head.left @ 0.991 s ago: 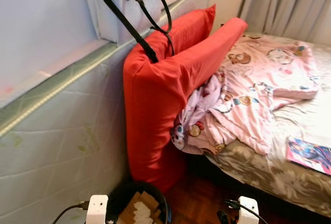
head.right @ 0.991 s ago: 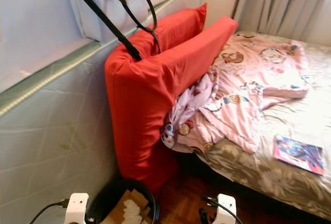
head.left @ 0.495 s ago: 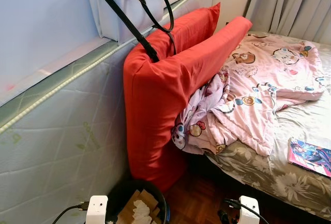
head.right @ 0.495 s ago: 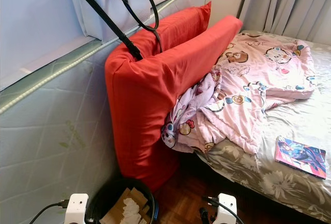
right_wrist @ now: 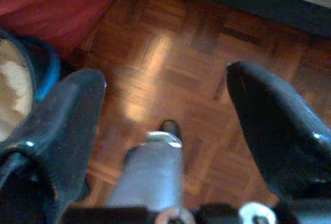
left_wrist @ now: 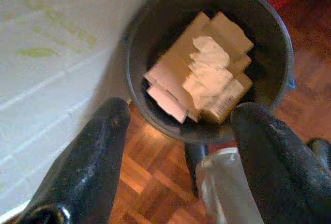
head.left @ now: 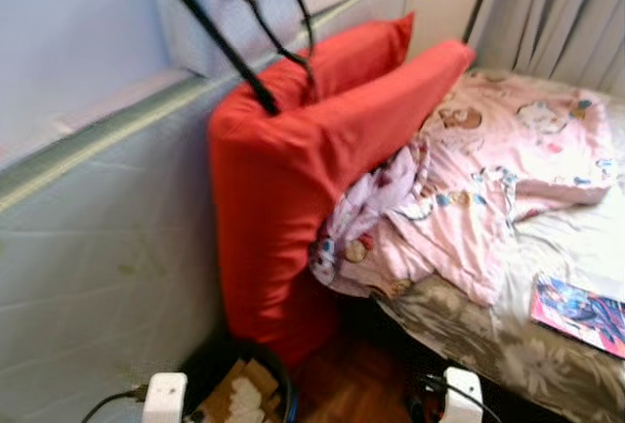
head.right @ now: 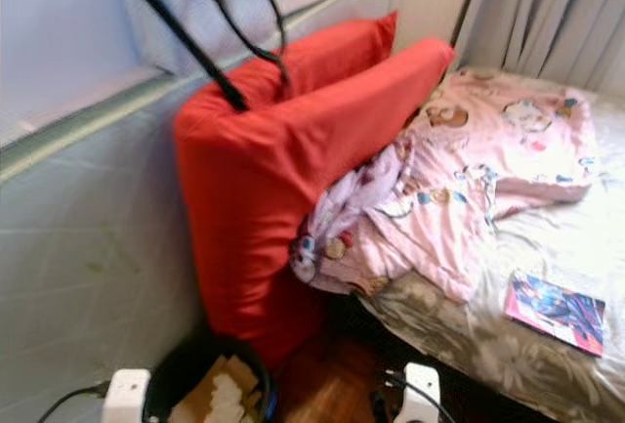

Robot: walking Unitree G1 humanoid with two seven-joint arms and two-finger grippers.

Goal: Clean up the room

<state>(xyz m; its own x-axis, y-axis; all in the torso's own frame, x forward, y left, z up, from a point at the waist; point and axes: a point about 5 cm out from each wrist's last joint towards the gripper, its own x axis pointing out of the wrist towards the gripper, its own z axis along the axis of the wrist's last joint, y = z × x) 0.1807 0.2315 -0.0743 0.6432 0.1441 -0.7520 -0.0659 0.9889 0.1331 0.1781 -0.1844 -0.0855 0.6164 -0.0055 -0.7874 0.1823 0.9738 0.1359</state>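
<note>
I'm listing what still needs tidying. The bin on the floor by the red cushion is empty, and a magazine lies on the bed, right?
Not quite: the bin is not empty. The left wrist view shows cardboard pieces and crumpled white paper inside it. The rest holds: it stands on the floor by the red cushion, and the magazine lies on the bed.

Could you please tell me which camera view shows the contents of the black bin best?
The left wrist view: it looks straight down into the black bin, showing cardboard pieces and crumpled tissue. Both eye views catch only its top at the bottom edge; the right wrist view shows just part of the rim and contents.
</note>
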